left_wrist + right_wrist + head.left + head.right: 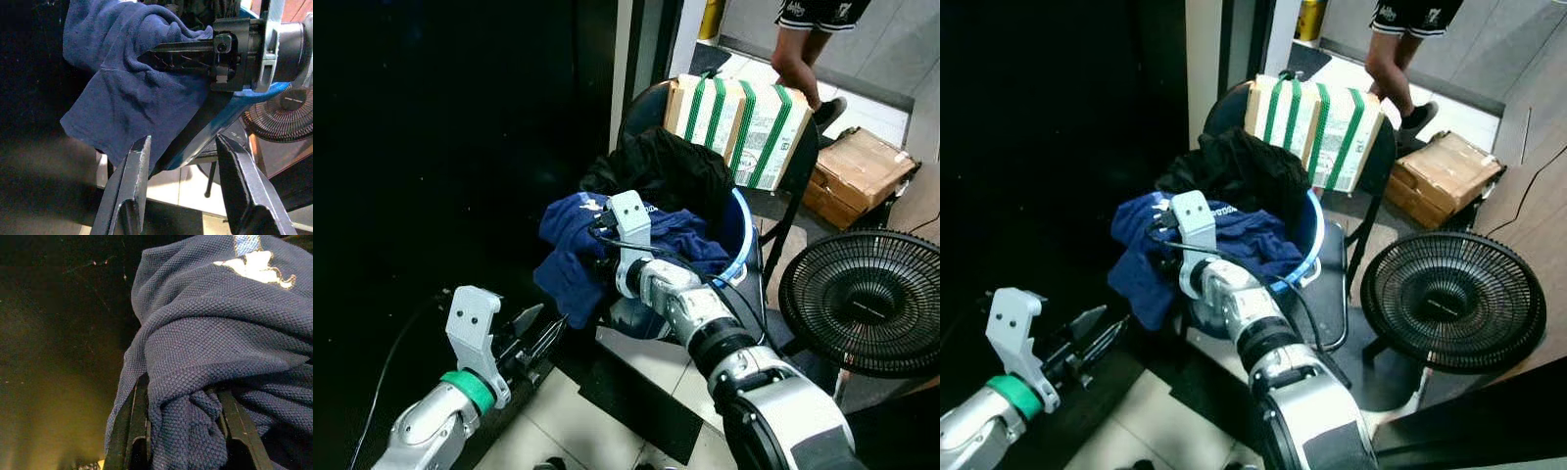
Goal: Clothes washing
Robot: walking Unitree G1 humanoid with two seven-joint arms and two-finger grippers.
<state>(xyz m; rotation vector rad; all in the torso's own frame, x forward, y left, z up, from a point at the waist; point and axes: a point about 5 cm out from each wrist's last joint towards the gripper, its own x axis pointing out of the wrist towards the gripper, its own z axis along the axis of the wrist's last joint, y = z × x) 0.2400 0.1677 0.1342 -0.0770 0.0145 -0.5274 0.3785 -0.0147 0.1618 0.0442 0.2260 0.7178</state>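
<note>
Pinching a fold of the blue shirt (195, 396) between its two fingers, the right gripper (182, 431) is at the rim of the blue basket (740, 245) on the chair (798, 166). The left gripper (183, 188) hangs spread wide, near and left, touching nothing.

A bumpy blue shirt (220, 347) has a white picture at 1 o'clock. The right gripper (186, 431), at 6 o'clock, has a bunch of it between two black fingers (132, 431).
</note>
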